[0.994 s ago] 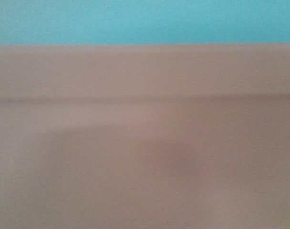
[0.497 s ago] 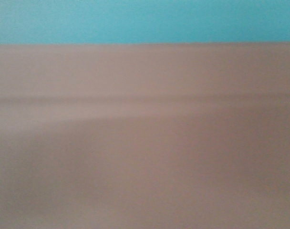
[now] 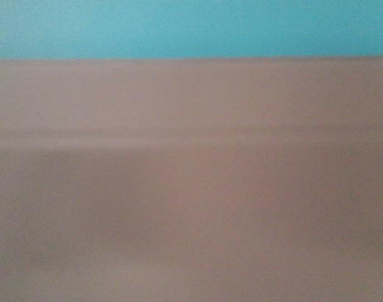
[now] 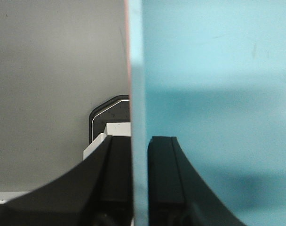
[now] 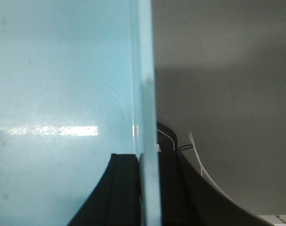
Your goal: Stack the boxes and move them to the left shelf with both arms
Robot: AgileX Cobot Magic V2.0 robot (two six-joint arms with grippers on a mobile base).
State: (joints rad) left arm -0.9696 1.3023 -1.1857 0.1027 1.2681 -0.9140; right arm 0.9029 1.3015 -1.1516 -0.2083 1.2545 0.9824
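Because the pair must travel as one load, the left hand (image 4: 139,143) clamps one side wall of the turquoise tub (image 4: 218,94) and the right hand (image 5: 146,159) the opposite wall, with the pink tub (image 3: 191,189) beneath, filling the front view.

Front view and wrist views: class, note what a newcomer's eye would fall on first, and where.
The pink tub fills most of the blurred front view, the blue tub a band above it. In the wrist views, the left hand and right hand each pinch a blue wall edge-on at centre.
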